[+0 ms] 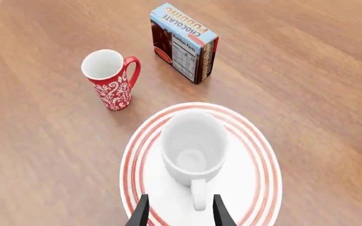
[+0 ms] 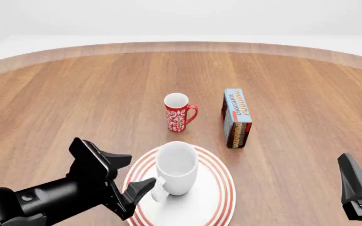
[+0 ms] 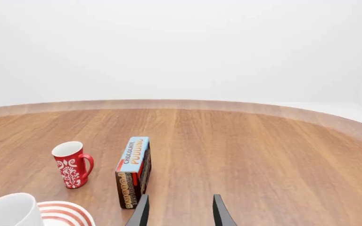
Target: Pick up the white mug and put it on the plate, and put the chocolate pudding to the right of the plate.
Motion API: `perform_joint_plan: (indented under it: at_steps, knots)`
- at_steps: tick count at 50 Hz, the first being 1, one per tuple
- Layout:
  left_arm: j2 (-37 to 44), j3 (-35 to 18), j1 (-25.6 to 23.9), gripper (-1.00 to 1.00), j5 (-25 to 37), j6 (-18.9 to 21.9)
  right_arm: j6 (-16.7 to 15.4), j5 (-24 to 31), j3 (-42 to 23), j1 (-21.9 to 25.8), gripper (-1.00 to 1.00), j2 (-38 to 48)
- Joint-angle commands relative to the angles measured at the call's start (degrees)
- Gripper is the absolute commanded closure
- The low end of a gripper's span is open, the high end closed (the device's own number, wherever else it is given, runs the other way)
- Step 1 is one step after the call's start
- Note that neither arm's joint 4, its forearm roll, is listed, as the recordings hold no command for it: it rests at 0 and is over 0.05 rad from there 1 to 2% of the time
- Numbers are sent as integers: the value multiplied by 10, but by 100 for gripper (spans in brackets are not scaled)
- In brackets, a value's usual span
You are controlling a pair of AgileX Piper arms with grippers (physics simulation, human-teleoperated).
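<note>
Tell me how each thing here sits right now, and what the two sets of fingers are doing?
White mug: upright on the plate, released.
Plate: flat on the table, holding the mug.
Pudding: on edge, beyond the plate's right side, not gripped.
Red mug: upright on the table, untouched.
Left gripper: fingers open by the white mug's handle.
Right gripper: fingers open, holding nothing.

The mug [image 2: 177, 167] stands upright on the plate [image 2: 216, 197] at the near edge of the table [image 2: 93, 94], its handle pointing toward the near left. Behind the plate, a second, smaller mug [image 2: 177, 112] stands upright. The pudding carton [image 2: 237, 117] stands on edge to that mug's right, beyond the plate's right side and apart from both.
</note>
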Motion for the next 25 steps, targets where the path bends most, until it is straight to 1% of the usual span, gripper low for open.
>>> perform_joint_plan:
  at_steps: [1,6,12,17,21,25]
  knots:
    - [-93,-7,35,-100,51,17,0,0,0,0,-100,0]
    - [-147,-11,67,-100,74,25,1,0,0,-1,-100,0]
    - [-184,-13,88,-100,85,31,1,0,0,-1,-100,0]
    - [-232,-22,120,-100,106,38,1,0,0,-1,-100,0]
    - [-262,-26,143,-100,115,40,2,0,0,-1,-100,0]
    - [-274,-26,160,-100,113,41,2,0,0,-1,-100,0]
